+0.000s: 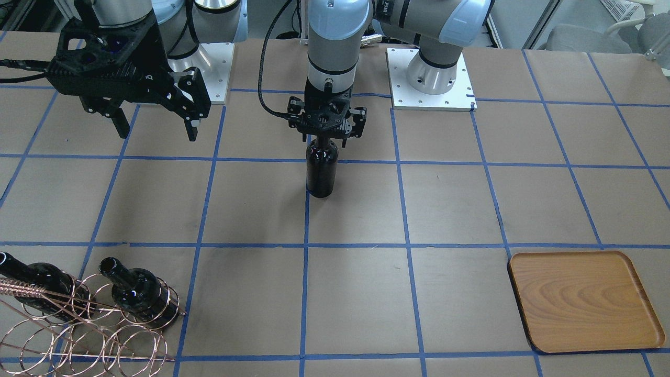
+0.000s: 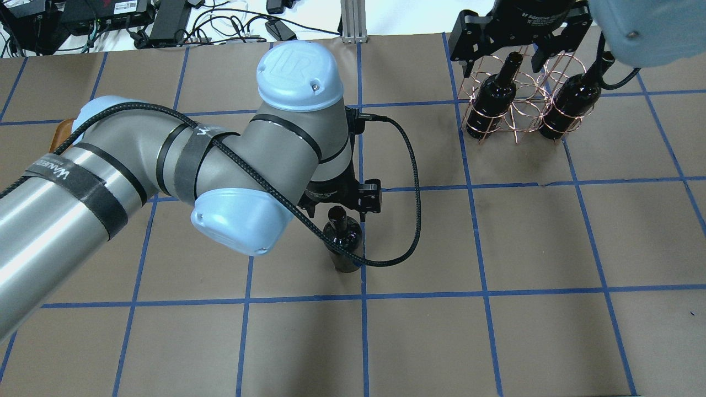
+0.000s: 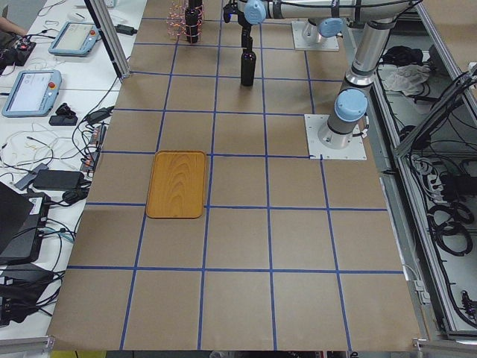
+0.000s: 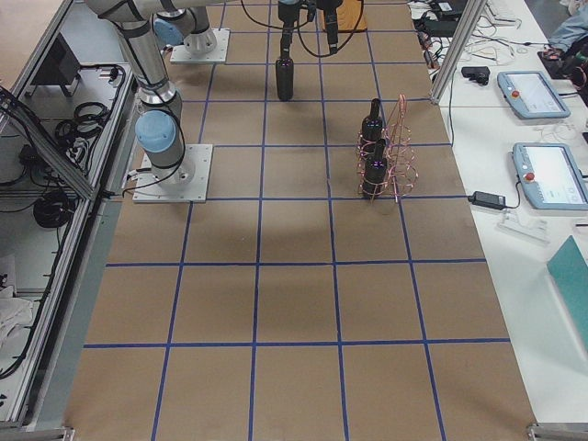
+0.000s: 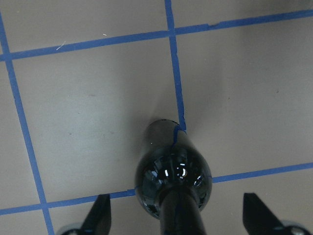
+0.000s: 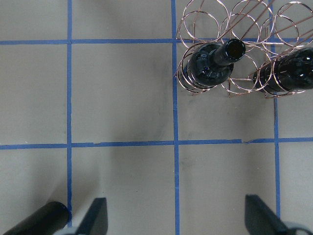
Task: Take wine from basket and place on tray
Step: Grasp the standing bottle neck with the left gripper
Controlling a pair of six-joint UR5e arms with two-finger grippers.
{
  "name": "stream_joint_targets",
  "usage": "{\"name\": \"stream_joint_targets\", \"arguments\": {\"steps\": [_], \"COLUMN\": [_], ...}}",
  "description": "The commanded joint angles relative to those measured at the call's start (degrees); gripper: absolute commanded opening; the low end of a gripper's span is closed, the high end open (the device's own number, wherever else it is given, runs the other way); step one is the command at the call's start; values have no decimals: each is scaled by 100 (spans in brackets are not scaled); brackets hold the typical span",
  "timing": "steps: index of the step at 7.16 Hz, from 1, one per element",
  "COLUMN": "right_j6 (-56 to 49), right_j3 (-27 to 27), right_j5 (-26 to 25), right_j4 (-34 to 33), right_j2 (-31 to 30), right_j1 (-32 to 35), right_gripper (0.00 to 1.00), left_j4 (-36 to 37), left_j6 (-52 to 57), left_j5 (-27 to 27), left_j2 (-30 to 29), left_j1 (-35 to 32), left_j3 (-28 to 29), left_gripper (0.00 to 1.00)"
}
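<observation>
The left gripper's (image 5: 177, 218) jaws stand wide apart around the neck of the upright, glossy near-black glass wine bottle (image 1: 320, 173), a gap either side, well apart from the copper wire-loop basket (image 1: 94, 335) and the orange-brown wooden tray (image 1: 583, 299), while the right gripper's (image 1: 157, 131) jaws gape, holding nothing.

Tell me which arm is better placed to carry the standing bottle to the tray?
Left. The left gripper, open, straddles the neck of the upright wine, and the tray lies on that arm's side. The right gripper hangs open nearer the basket.
</observation>
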Motion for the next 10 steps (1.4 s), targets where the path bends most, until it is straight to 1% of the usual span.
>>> {"name": "stream_joint_targets", "arguments": {"steps": [1, 2, 3, 5, 7, 9, 10], "right_j6": [0, 0, 17, 96, -8, 0, 26], "right_j3": [-4, -4, -4, 5, 145, 373, 400], "right_j5": [33, 16, 16, 33, 69, 51, 16], "right_j4": [-19, -28, -72, -177, -169, -178, -186], "right_j2": [-26, -35, -35, 18, -61, -35, -17], "right_j1": [0, 0, 0, 9, 44, 44, 44], "right_gripper": [100, 100, 100, 100, 100, 100, 100], "left_j4": [-68, -68, -86, -86, -313, -314, -375], "left_j6": [-28, -29, -29, 41, 444, 646, 1153], "left_j5": [-65, -48, -48, -13, -48, -22, -57], "left_j2": [-7, 2, 2, 2, -7, -7, -33], "left_j1": [8, 8, 8, 86, 332, 411, 847], "left_j3": [-3, 6, 6, 128, 409, 480, 724], "left_gripper": [48, 7, 0, 0, 0, 0, 0]}}
